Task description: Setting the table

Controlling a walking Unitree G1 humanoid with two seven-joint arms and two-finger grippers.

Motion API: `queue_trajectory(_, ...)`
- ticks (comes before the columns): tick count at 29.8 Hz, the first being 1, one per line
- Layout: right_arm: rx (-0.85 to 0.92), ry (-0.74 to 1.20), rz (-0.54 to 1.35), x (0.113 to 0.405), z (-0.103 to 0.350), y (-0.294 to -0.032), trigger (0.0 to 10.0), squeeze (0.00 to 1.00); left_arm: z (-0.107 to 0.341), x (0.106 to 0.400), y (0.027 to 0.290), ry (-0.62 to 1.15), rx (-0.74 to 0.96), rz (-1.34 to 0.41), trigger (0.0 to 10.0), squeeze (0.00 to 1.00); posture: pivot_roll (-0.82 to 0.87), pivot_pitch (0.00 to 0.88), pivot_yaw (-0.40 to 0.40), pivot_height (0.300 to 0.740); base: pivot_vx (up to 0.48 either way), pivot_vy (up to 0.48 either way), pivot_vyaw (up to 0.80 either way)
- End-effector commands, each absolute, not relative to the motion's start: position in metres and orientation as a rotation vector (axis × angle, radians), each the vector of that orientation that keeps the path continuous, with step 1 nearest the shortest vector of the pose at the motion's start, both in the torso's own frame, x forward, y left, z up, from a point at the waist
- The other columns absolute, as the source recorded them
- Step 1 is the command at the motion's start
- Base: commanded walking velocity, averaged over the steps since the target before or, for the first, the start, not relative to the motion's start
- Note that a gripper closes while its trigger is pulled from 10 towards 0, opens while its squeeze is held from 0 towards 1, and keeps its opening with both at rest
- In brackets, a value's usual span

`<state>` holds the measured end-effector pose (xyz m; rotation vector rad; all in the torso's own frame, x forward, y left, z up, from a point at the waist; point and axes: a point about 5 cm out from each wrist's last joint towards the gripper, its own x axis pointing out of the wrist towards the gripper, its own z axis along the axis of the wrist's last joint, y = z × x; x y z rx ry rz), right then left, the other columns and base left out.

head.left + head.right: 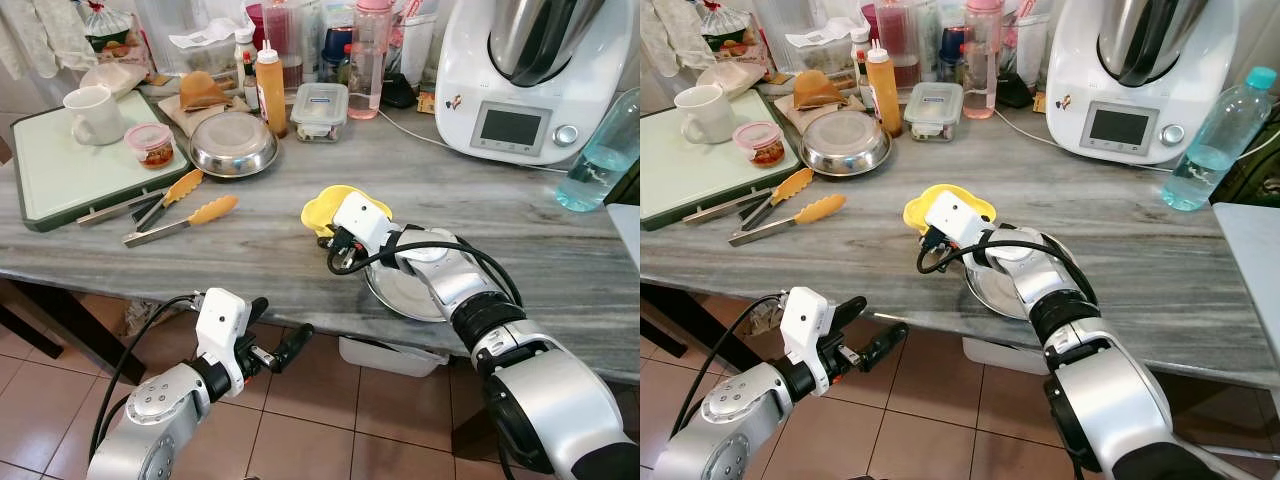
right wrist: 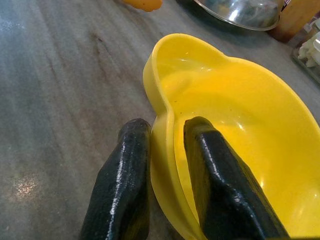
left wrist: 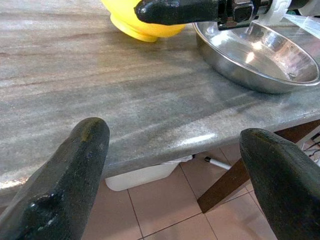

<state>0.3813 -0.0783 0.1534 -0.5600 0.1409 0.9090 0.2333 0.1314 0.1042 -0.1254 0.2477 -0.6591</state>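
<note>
My right gripper (image 2: 167,145) pinches the yellow bowl's (image 2: 235,125) near rim (mouth up) beside the steel plate (image 3: 260,55) near the table's (image 1: 250,240) front edge; left gripper (image 1: 283,340) hangs spread below.

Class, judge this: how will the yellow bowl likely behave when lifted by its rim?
The yellow bowl looks like thin plastic, so probably light. Its glossy wall may slip between the right claw's fingers. Pinched on one side only, it will likely tilt.

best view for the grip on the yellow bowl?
Right wrist view: both fingers of the right end effector pinch the yellow bowl rim. Eye views hide most of the bowl behind the wrist; left wrist view catches its base.
</note>
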Motion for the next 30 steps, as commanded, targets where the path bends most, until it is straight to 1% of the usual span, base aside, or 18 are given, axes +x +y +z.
queue_trajectory(1, -0.571, 0.114, 0.899, 0.385, 0.162, -0.077, 10.0, 1.00, 0.107, 0.231, 0.130, 0.245, -0.119, -0.672, 10.0, 0.00, 0.02, 0.105, 0.012, 0.740, 0.000, 0.000, 0.00)
queue_trajectory(12, -0.515, 0.010, 0.828, 0.392, 0.182, -0.080, 10.0, 1.00, 0.110, 0.231, 0.127, 0.242, -0.132, -0.709, 10.0, 0.00, 0.02, 0.100, 0.017, 0.740, 0.000, 0.000, 0.00)
queue_trajectory(22, -0.483, -0.046, 0.813, 0.390, 0.187, -0.090, 10.0, 1.00, 0.114, 0.236, 0.124, 0.221, -0.145, -0.729, 10.0, 0.00, 0.01, 0.086, 0.025, 0.740, 0.000, 0.000, 0.00)
queue_trajectory(27, -0.429, -0.126, 0.743, 0.390, 0.199, -0.099, 10.0, 1.00, 0.115, 0.239, 0.123, 0.210, -0.141, -0.724, 10.0, 0.00, 0.01, 0.073, 0.028, 0.740, 0.000, 0.000, 0.00)
queue_trajectory(30, -0.366, -0.259, 0.654, 0.384, 0.219, -0.111, 10.0, 1.00, 0.118, 0.243, 0.125, 0.185, -0.139, -0.699, 10.0, 0.00, 0.00, 0.060, 0.029, 0.740, 0.000, 0.000, 0.00)
